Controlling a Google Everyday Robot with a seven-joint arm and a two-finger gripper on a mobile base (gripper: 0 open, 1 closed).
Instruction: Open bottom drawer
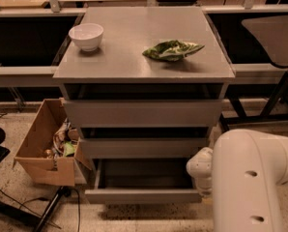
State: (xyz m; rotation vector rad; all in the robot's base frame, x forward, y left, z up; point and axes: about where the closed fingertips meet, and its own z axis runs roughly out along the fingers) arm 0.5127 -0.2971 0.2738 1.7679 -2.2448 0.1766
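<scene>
The grey cabinet (144, 42) has three drawer fronts. The bottom drawer (143, 195), the slimmest one, is pulled out, and its dark grey tray interior (141, 174) shows. The two drawers above it are slightly ajar. My white arm (252, 182) fills the lower right. My gripper (200, 172) sits at the right end of the bottom drawer, by its front corner, and is mostly hidden behind the arm.
A white bowl (86, 36) and a green crumpled bag (172, 50) lie on the cabinet top. An open cardboard box (45, 146) of clutter stands on the floor left of the drawers. Cables and a black stand (47, 211) lie in front of the box. Dark tables flank both sides.
</scene>
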